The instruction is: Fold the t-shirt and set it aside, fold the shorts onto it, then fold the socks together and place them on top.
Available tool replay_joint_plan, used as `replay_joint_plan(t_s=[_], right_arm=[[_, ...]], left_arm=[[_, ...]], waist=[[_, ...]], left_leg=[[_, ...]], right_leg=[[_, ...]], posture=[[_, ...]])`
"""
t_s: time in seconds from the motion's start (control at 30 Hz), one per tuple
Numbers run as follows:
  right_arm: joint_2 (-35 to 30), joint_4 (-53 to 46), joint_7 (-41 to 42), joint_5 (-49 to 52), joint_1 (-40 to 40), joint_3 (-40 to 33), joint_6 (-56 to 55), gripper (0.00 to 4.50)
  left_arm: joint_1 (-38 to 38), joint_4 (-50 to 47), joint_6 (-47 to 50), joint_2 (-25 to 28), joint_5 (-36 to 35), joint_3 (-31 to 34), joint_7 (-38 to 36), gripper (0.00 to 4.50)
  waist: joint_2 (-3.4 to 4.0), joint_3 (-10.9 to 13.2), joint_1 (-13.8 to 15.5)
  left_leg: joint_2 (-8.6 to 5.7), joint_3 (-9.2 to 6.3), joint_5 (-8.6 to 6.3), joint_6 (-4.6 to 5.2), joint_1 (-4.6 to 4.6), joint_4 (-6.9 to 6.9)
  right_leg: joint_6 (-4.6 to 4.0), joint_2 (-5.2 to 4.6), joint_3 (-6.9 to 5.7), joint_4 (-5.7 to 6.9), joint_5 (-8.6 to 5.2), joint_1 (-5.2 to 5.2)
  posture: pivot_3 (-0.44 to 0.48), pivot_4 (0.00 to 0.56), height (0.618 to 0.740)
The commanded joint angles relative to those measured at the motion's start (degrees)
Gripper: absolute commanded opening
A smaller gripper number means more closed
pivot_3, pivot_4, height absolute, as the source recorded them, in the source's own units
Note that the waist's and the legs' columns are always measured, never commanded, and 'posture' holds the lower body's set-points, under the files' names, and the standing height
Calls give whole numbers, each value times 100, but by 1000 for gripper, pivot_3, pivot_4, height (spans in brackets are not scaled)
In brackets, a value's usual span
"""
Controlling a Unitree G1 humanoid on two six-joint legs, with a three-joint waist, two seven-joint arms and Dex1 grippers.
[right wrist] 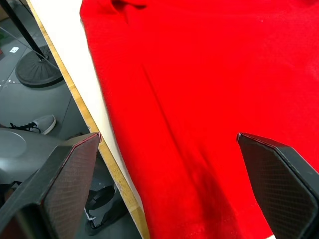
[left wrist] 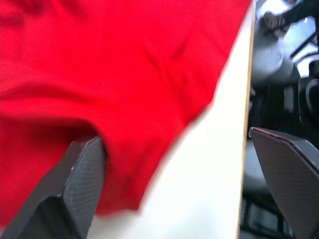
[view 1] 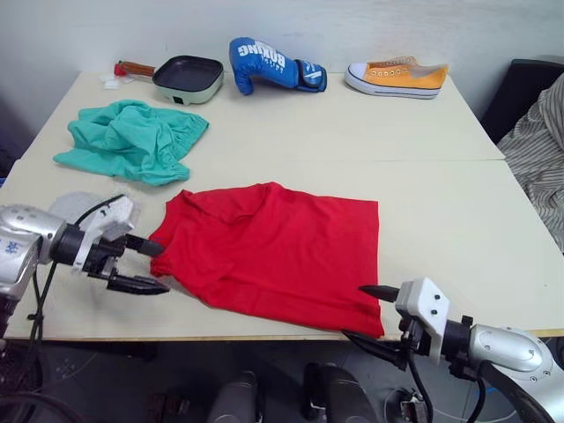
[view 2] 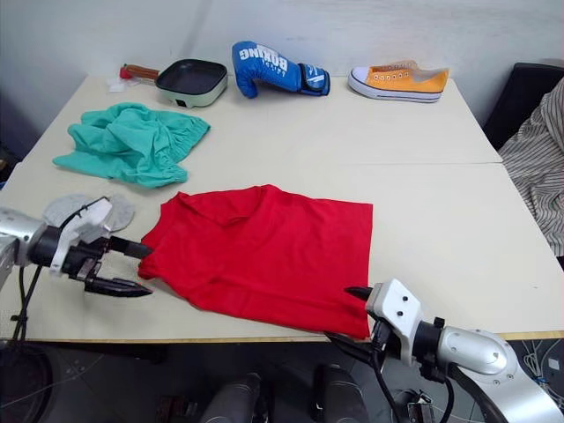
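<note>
The red t-shirt (view 1: pixel 273 251) lies partly folded near the table's front edge. My left gripper (view 1: pixel 150 266) is open at the shirt's left edge, and one finger (left wrist: pixel 82 184) touches the fabric there. My right gripper (view 1: pixel 359 313) is open at the shirt's near right corner, its fingers (right wrist: pixel 65 189) spread wide over the red cloth (right wrist: pixel 199 99) and the table edge. The teal-green shorts (view 1: pixel 132 139) lie crumpled at the back left. The light grey socks rest flat just behind my left gripper, partly hidden by it.
Along the back edge stand a green frying pan (view 1: pixel 188 77), a blue boxing glove (view 1: pixel 269 63) and an orange sneaker (view 1: pixel 397 77). Striped cloth (view 1: pixel 542 150) hangs over a chair at the table's right side. Bare tabletop (view 1: pixel 441 203) lies right of the shirt.
</note>
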Motion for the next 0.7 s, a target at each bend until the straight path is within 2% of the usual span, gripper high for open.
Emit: replay_joint_plan(t_s=[0.03,0.13,0.23,0.4,0.5,0.63,0.7], right_arm=[[-89,53,118,-61,-160,11,-142,4500],[-65,122,155,1,-316,47,-71,3887],[-37,203,172,-67,-450,193,-83,2934],[89,396,101,-323,-802,663,-109,1109],[180,484,68,-442,-982,911,-102,87],[229,649,83,-602,-1140,1184,-88,0],[200,814,54,-733,-1172,1317,18,0]], left_arm=[[-196,-236,-10,-197,-167,447,115,4482],[-550,-567,869,-359,-736,709,131,4500],[-516,-835,944,-342,-748,693,-30,3943],[-311,-1289,1185,-313,-801,536,-246,2314],[-420,-1210,902,-359,-503,346,-236,1370],[-441,-880,-12,-633,375,-258,-66,19],[-462,-403,-640,-866,1043,-621,227,19]], waist=[[-3,0,54],[-6,2,70],[-1,0,35],[7,2,-74],[6,4,-82],[9,4,-44],[9,4,-15]], left_leg=[[0,-1,0,0,0,3],[0,-9,-1,3,-4,9],[-1,-11,-3,3,-6,6],[0,-6,5,-9,0,-13],[0,-7,9,-9,0,-6],[-1,-8,8,-9,2,-2],[-1,-6,8,-9,2,-3]], right_leg=[[0,-1,0,1,0,0],[0,-3,1,-1,0,5],[0,-2,1,-6,0,5],[-1,6,-1,6,0,1],[-1,5,-2,1,-1,1],[-1,3,0,-1,-1,3],[-2,3,1,-2,-1,3]], posture=[[0,150,740],[0,150,740],[0,150,740],[0,150,740],[0,150,740],[0,150,740],[0,150,740]])
